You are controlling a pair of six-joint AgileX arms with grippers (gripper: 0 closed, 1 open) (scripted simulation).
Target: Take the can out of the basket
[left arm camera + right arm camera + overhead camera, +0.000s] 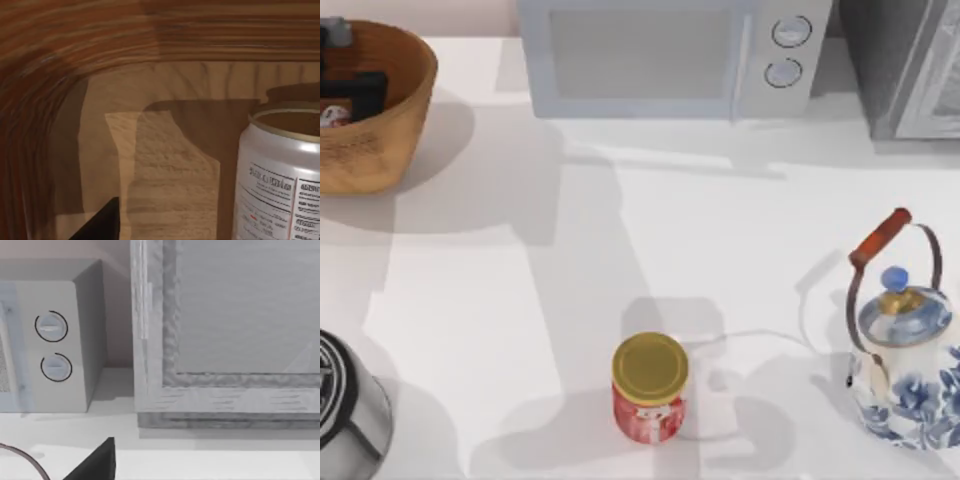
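The orange-brown wicker basket (382, 135) stands at the table's far left corner. My left gripper (347, 92) is down inside it, and the small white can (331, 116) with red marks stands just beside it. The left wrist view looks at the basket's ribbed inner wall (75, 45), with the silvery can (282, 175) upright and close. One dark fingertip (102, 225) sits apart from the can without touching it, and the gripper is open. In the right wrist view, one fingertip (97, 462) of my parked right gripper hangs above the table at the far right, also open.
A microwave (670, 55) lines the back edge, with a grey appliance (910, 65) to its right. A red jar with a gold lid (650, 390) stands front centre. A blue-and-white kettle (905, 360) is at front right and a metal pot (345, 410) at front left.
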